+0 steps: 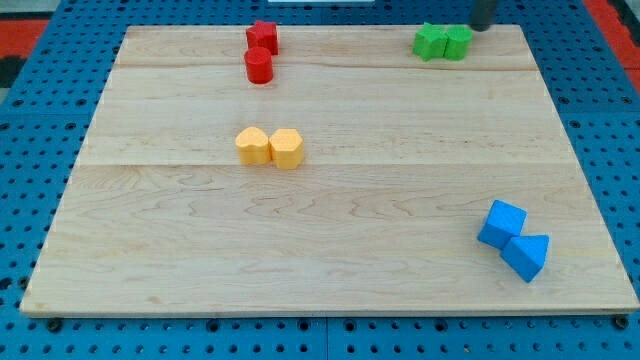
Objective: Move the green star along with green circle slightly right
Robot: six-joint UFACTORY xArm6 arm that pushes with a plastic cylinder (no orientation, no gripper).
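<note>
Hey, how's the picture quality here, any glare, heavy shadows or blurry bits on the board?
Camera view: even, soft light with no glare on the wooden board; only faint shadows under the blocks. The blue blocks and yellow blocks look fairly sharp; the green pair at the view's top is softer. My tip is dark, slightly blurred and cut by the top edge, just right of the green pair.

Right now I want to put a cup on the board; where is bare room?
The wide strip between the yellow blocks and the blue blocks, and all below the yellow pair. Crowded: the top edge, with red blocks, green blocks and my tip.
</note>
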